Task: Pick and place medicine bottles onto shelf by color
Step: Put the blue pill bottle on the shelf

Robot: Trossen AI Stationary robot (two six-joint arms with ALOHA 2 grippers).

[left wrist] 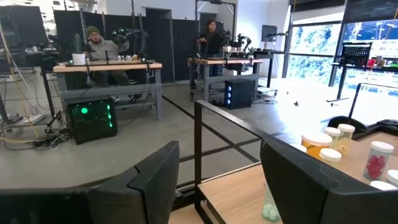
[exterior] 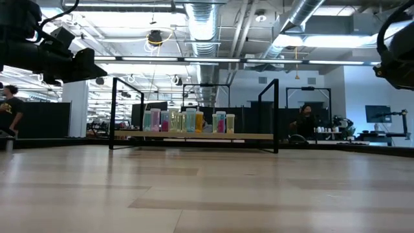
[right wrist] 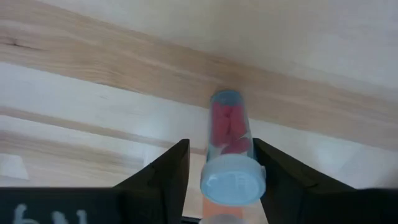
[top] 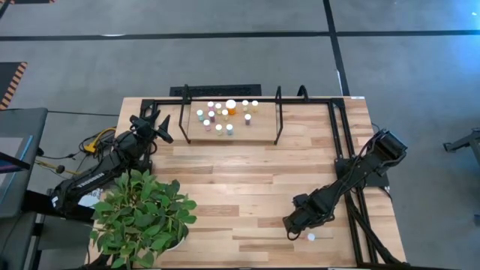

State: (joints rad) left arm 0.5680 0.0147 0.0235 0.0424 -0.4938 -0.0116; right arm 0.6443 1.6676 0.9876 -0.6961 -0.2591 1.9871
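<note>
While the right gripper (right wrist: pixel 221 171) brackets a pink-filled bottle (right wrist: pixel 230 152) on the surface (top: pixel 225 187) without clear grip, left gripper (left wrist: pixel 217 186) partly open beside the shelf (top: pixel 229 139) of bottles (top: pixel 225 116).

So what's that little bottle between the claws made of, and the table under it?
The bottle looks like clear plastic: pink contents show through its wall, under a pale, matte cap, probably plastic too. The table looks like light wood planks with visible grain and seams, in a smooth, low-sheen finish.
</note>
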